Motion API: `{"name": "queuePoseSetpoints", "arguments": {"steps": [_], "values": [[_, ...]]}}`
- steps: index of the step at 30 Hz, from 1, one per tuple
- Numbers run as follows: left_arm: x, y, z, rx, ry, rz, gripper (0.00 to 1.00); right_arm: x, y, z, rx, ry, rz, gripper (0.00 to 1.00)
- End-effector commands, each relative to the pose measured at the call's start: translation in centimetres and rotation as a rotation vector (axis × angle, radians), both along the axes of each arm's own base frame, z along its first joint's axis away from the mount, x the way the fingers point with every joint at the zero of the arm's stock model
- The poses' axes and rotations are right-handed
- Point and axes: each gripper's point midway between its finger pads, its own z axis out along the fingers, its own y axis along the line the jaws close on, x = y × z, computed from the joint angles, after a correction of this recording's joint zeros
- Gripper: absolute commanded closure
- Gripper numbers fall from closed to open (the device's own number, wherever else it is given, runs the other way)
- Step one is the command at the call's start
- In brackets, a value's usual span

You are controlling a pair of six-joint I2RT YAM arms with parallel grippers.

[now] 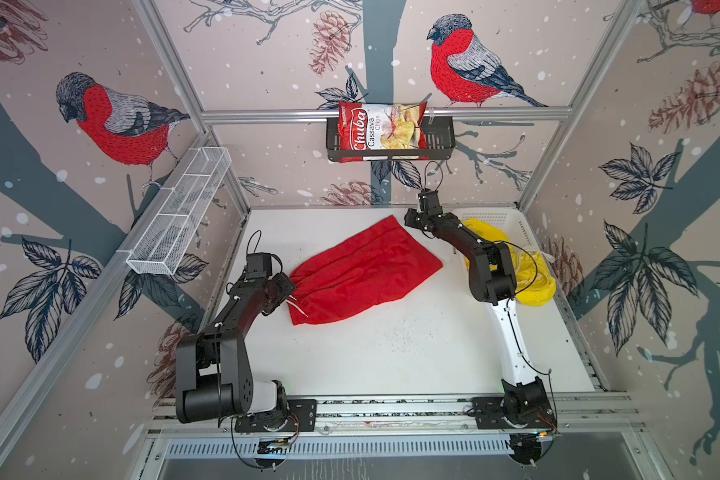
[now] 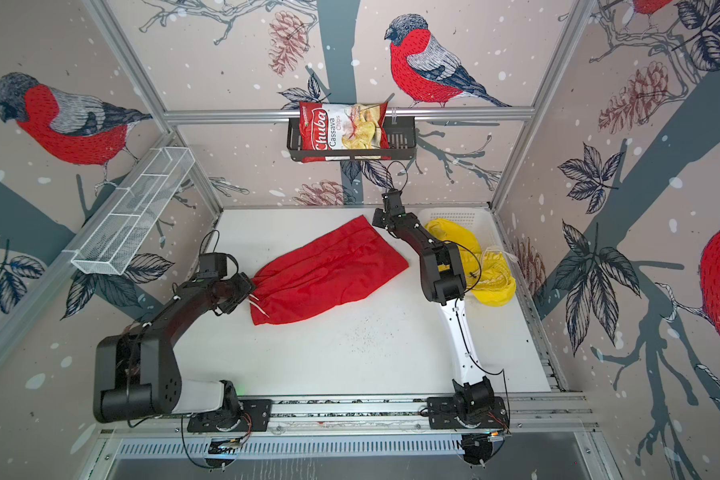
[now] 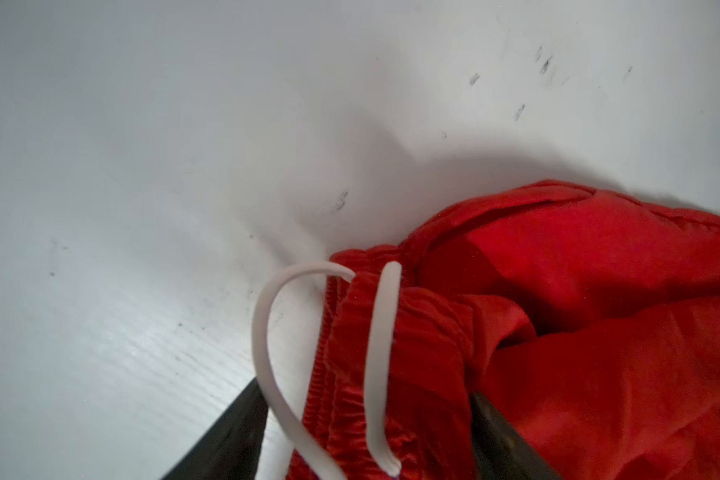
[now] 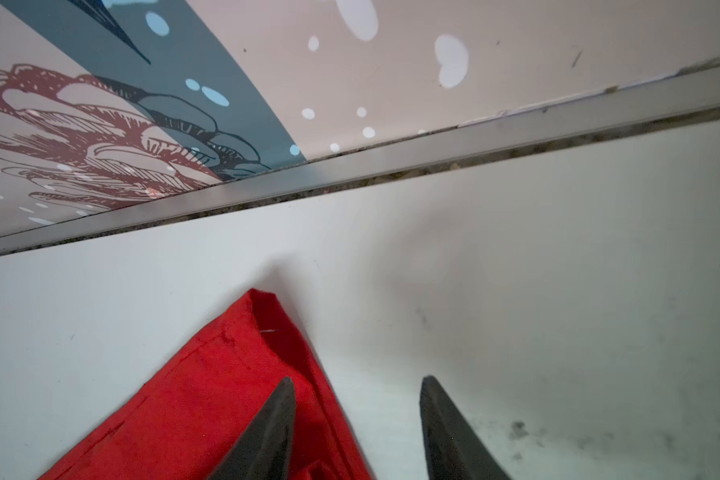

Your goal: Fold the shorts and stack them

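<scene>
Plain red thin-fabric shorts (image 1: 362, 274) lie flat on the white table (image 1: 391, 361), seemingly doubled leg over leg, just beside the white perforated plastic basket (image 1: 512, 218) holding the heaped bright yellow shorts (image 1: 537, 286). Left gripper (image 3: 364, 390) straddles the elastic waistband, jaws wide, pinching nothing; right gripper (image 4: 357, 380) hangs at a basket-side hem corner, jaws apart, empty. Next up, I'd say: a fresh pinch through both layers, then hem to waistband.

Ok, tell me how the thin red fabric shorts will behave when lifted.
The red fabric shorts lie creased and limp, so they'd probably drape and unfold. Thin cloth, so likely light. Their loose white drawstring may dangle.
</scene>
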Motion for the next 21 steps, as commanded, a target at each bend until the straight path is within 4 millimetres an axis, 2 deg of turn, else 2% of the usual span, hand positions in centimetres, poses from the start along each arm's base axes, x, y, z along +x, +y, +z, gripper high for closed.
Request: {"name": "queuePoseSetpoints", "arguments": {"steps": [1,5,7,10,12,16,21], "values": [[-0.1,0.2,0.9,0.020,-0.002,-0.019,0.29,1.1,0.4,2.6,0.070,-0.070,0.002,0.50],[0.9,-0.6,4.5,0.054,-0.118,-0.067,0.41,-1.2,0.5,4.0,-0.034,-0.077,0.036,0.54],[1.2,-1.1,6.0,0.113,-0.148,-0.086,0.41,-3.2,0.0,3.4,-0.100,-0.050,0.019,0.57],[1.5,-2.5,7.3,0.142,-0.175,-0.127,0.39,-7.2,-0.4,2.4,-0.177,-0.024,0.018,0.58],[1.7,-3.7,7.4,0.132,-0.191,-0.162,0.38,-9.7,-0.3,1.8,-0.215,-0.022,0.025,0.58],[1.9,-6.0,6.8,0.126,-0.184,-0.235,0.37,-14.1,-1.2,-0.6,-0.260,0.048,0.017,0.57],[2.2,-11.6,6.2,0.079,-0.204,-0.395,0.36,-18.9,-2.4,-3.9,-0.282,0.139,0.009,0.58]]}}
